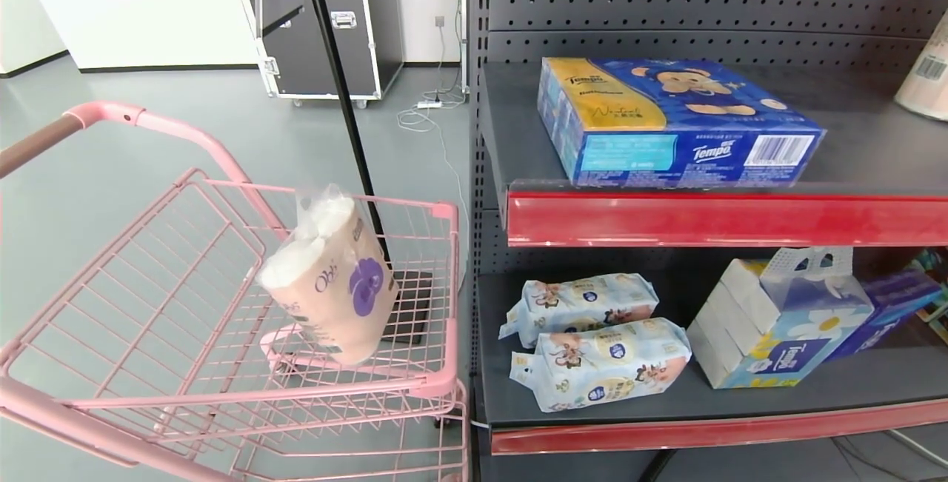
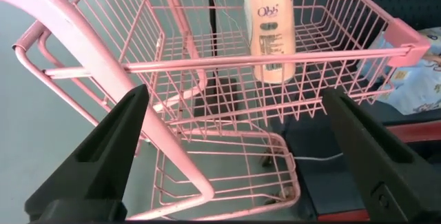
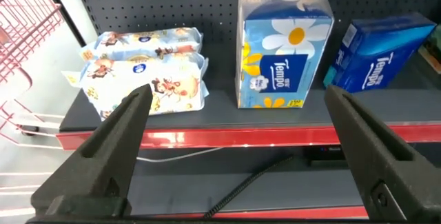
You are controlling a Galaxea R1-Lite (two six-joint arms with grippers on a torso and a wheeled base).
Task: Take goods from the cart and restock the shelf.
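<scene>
Left gripper (image 2: 238, 92) and right gripper (image 3: 238, 89) both gape wide, holding nothing; one roll pack (image 1: 333, 282) stands in the cart (image 1: 370, 203), seemingly the last item left for the part-stocked shelf (image 1: 726, 219).

- One pink cart (image 1: 185, 130)
- One roll pack (image 1: 333, 282) in it
- Two soft printed packs (image 1: 603, 363)
- One daisy-print tissue bundle (image 1: 785, 326)
- One dark blue pack (image 1: 896, 300)
- One flat blue box pack (image 1: 666, 123)
- Two shelf boards (image 1: 874, 141)
</scene>
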